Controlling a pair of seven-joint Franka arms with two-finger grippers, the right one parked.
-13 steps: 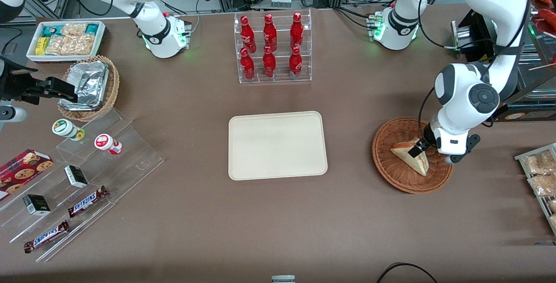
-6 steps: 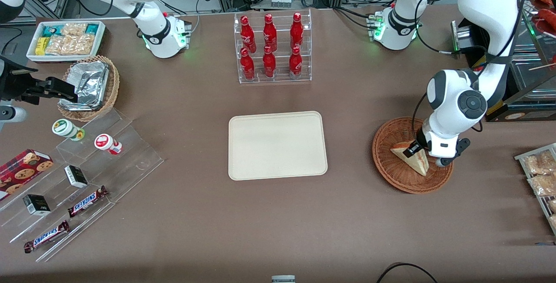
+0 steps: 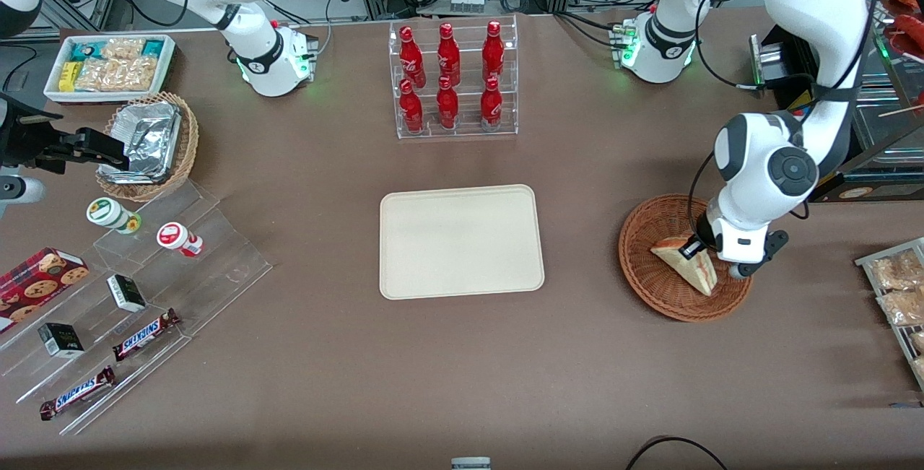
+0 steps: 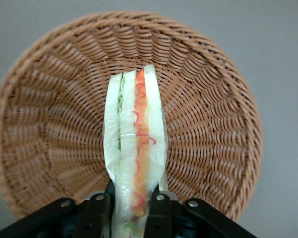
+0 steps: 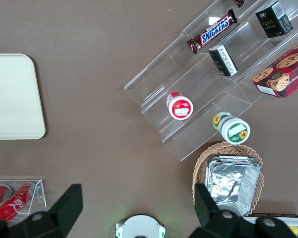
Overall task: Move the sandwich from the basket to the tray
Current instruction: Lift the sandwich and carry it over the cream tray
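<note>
The sandwich, a pale bread wedge with an orange-red and green filling stripe, is in the round reddish-brown wicker basket toward the working arm's end of the table. My gripper is down in the basket, shut on the sandwich. In the left wrist view the sandwich stands on edge, squeezed between the two black fingers over the basket's weave. The cream-beige tray lies flat mid-table, nothing on it; its corner also shows in the right wrist view.
A clear rack of red bottles stands farther from the front camera than the tray. Toward the parked arm's end are a tan basket of foil trays, a white bin of snacks and clear steps with snack bars. Packets lie on a rack beside the basket.
The wrist came down slightly over the basket. The fingers have closed on the sandwich, which has tilted and shifted a little in the basket.
</note>
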